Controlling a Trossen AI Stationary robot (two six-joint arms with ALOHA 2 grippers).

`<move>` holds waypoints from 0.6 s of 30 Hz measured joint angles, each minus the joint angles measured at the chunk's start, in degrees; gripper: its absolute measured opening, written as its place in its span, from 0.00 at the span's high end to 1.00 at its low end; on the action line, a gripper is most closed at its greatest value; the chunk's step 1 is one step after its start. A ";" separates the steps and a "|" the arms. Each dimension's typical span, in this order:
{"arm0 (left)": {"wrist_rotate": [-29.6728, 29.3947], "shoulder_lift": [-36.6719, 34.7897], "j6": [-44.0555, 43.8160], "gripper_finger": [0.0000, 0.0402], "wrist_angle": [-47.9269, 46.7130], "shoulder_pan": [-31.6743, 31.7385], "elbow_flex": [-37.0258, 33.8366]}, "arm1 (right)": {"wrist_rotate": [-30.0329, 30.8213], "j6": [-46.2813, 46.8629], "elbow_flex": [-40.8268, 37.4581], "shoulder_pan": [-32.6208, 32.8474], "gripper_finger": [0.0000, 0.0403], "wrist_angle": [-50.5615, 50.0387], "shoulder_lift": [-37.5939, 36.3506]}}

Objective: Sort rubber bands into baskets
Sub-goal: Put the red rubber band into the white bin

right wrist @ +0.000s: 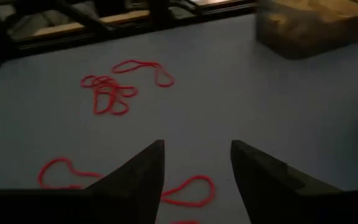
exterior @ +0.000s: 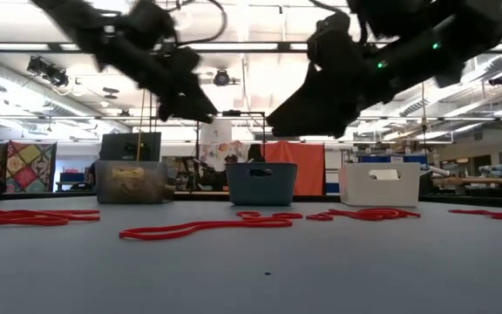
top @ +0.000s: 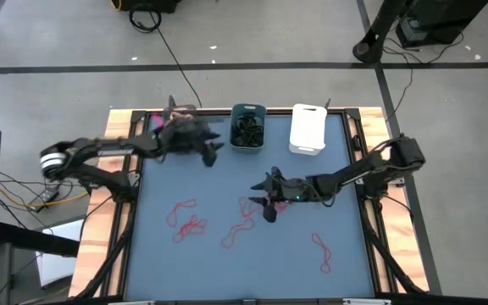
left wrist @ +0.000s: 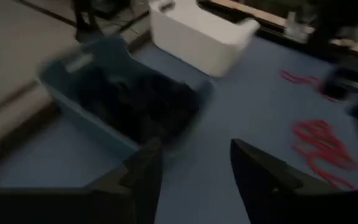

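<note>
Red rubber bands lie flat on the blue mat in loose groups (top: 186,219), (top: 239,230), (top: 321,252); they also show in the right wrist view (right wrist: 109,93). Three baskets stand along the far edge. The dark grey one (exterior: 131,181) holds tan bands and is mostly hidden under my left arm in the high view. The teal one (top: 248,127) holds black bands. The white one (top: 307,129) is to the right of it. My left gripper (top: 213,152) is open and empty above the mat beside the teal basket (left wrist: 123,102). My right gripper (top: 265,201) is open and empty above red bands at mid-table (right wrist: 188,190).
The mat is framed by black rails and wooden side boards (top: 100,220). Black cables run over the floor beyond the far edge (top: 172,59). Bare mat lies along the near edge (top: 252,271).
</note>
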 joint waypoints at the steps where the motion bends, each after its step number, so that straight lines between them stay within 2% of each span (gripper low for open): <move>1: 0.00 -1.83 -1.48 0.53 0.54 -1.18 -2.53 | -2.15 -0.63 0.59 -0.82 0.52 0.99 1.25; 8: -2.31 -9.89 -7.04 0.54 3.22 -10.76 -14.02 | -14.19 -5.82 9.17 -4.76 0.52 1.19 10.51; 13: -2.91 -10.76 -10.98 0.54 -7.51 -17.84 -15.16 | -18.88 -8.36 15.10 -5.84 0.52 -0.07 15.45; 18: -5.94 -10.30 -18.62 0.54 -19.03 -24.64 -15.16 | -19.56 -10.49 16.39 -6.05 0.53 -0.24 16.24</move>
